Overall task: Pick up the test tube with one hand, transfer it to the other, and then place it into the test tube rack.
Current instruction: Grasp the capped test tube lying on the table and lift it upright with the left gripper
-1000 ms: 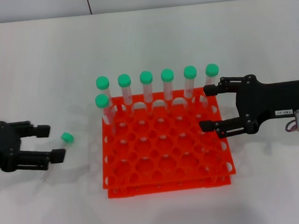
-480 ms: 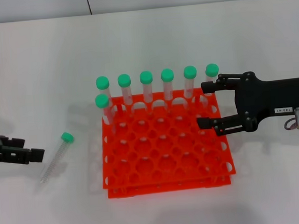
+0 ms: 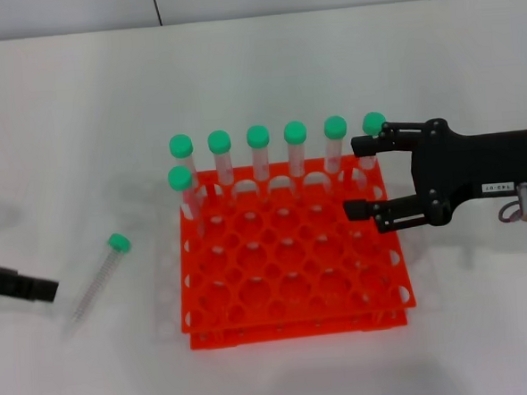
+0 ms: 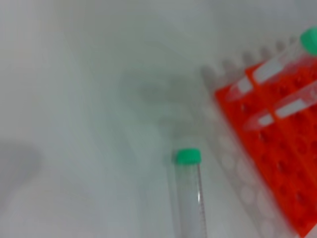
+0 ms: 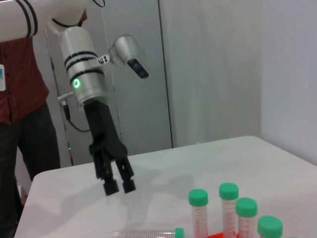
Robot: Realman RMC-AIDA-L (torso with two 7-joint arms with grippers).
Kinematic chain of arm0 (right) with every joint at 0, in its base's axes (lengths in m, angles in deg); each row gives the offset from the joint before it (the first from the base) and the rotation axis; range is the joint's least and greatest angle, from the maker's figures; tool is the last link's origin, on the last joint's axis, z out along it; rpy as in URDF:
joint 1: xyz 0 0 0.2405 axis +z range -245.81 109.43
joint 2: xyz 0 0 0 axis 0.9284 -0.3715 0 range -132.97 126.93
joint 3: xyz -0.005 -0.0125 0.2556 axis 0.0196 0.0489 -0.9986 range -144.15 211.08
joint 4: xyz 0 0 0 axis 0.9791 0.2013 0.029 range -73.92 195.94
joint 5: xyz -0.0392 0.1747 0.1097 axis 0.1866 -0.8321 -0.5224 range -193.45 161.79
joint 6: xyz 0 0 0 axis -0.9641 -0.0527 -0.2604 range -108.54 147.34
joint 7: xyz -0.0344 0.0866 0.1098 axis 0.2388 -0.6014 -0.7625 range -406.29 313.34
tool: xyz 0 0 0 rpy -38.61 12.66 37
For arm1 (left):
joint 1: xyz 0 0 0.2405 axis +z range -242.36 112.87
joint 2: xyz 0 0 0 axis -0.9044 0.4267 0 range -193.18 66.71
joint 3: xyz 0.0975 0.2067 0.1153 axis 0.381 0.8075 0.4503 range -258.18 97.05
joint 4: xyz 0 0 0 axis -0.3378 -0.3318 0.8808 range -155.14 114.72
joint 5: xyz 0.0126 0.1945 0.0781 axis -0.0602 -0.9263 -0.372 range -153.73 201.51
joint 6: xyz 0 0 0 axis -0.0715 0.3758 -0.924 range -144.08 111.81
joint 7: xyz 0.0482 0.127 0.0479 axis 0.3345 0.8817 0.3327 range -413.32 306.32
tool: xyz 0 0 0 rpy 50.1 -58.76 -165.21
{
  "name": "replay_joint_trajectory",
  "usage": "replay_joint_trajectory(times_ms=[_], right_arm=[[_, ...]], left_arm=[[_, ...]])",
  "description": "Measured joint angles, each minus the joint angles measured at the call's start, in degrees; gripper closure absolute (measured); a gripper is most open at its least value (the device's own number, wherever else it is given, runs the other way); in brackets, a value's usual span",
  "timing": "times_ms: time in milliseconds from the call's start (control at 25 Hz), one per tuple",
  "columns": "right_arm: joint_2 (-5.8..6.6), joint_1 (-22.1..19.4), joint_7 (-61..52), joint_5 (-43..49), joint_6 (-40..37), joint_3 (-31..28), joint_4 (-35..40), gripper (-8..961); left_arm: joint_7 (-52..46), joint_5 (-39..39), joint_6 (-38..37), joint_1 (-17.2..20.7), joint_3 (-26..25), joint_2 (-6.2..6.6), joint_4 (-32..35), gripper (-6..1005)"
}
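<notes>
The test tube point(image 3: 97, 277), clear with a green cap, lies flat on the white table left of the test tube rack; it also shows in the left wrist view point(image 4: 188, 203) and the right wrist view point(image 5: 146, 232). My unlabelled left gripper point(image 3: 23, 287) is at the far left edge, clear of the tube; in the right wrist view point(image 5: 119, 186) it hangs above the table, fingers wide open and empty. My labelled right gripper point(image 3: 354, 178) is open and empty over the back right part of the orange-red rack point(image 3: 294, 325).
Several green-capped tubes point(image 3: 259, 153) stand upright in the rack's back row, with one more point(image 3: 182, 189) in the second row at the left. The back-right tube point(image 3: 373, 123) is just beside the right gripper's far finger. A person in red point(image 5: 20, 74) stands beyond the table.
My left gripper has drawn back from around the lying tube toward the left edge, leaving the tube uncovered on the table. My right gripper has shifted slightly left over the rack.
</notes>
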Motion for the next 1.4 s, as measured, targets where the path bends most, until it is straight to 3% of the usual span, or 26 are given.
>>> replay_joint_trajectory(times_ms=[320,680,1400], right_arm=[[0.0,-0.2,0.1,-0.6,0.0,0.1,-0.3,114],[0.0,-0.3,0.2,-0.6,0.1,0.8,-0.5,114],[-0.09,-0.4,0.5,-1.8,0.4,1.5,-1.0,114]], left_arm=[[0.8,-6.1,3.4,-3.4,7.9,-0.6,-5.7,119],[1.0,-8.7,5.2,-4.8,8.4,-1.31,-7.7,121],[1.3,-9.5,6.5,-5.7,9.7,-1.53,-7.9,124]])
